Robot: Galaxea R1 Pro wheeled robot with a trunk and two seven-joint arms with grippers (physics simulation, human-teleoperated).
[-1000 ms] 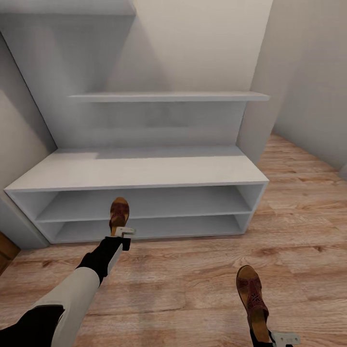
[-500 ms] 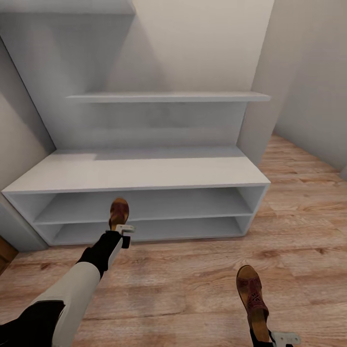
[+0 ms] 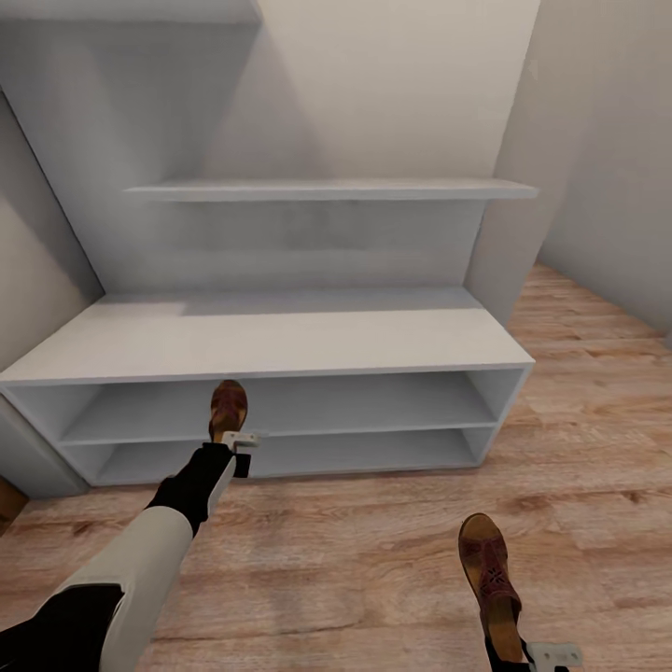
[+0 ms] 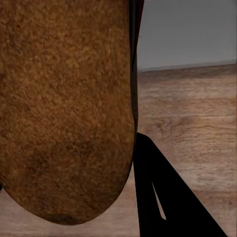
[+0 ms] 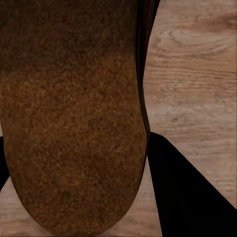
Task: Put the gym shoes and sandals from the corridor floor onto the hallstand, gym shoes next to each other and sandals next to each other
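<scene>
The left arm [image 3: 140,569] has a smooth off-white forearm shell between matte black segments at elbow and wrist; its left gripper [image 3: 241,446] is a pale grey angular metal bracket with a small black block; the right gripper [image 3: 551,656] shows the same pale grey bracket; black wedge-shaped fingers [image 4: 168,202] appear in the wrist views.

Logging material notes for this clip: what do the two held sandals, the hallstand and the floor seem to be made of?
Sandals, left gripper's and right gripper's: apparently brown leather, reddish patterned straps; the footbed looks like matte, grainy suede. Hallstand: smooth light grey panels with no grain, likely painted or laminated board. Corridor floor: light brown wood-grain planks with visible seams; wood or laminate, can't tell which.
</scene>
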